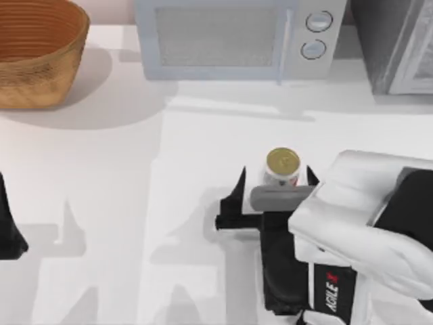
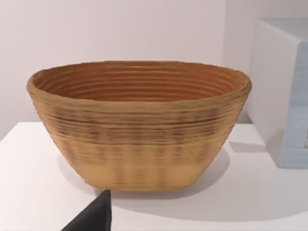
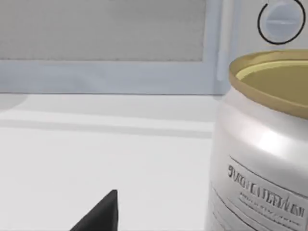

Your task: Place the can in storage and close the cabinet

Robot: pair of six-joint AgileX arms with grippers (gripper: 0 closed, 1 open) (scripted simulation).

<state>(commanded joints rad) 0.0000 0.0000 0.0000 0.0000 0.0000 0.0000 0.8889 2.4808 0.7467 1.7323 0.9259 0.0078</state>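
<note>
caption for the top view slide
Right claw open around the upright can in front of the microwave.

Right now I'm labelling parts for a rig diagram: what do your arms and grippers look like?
The right arm has glossy white rounded shells over black sections, with white AGILE lettering and a red mark on black. The right gripper has thin black pointed fingers and a grey bar. The left arm, at the table's left edge, looks black.

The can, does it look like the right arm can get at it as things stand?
Probably yes. The right gripper sits open at the can, one of its fingers on each side, the can between them. The can stands upright on bare table, apart from the microwave.
</note>
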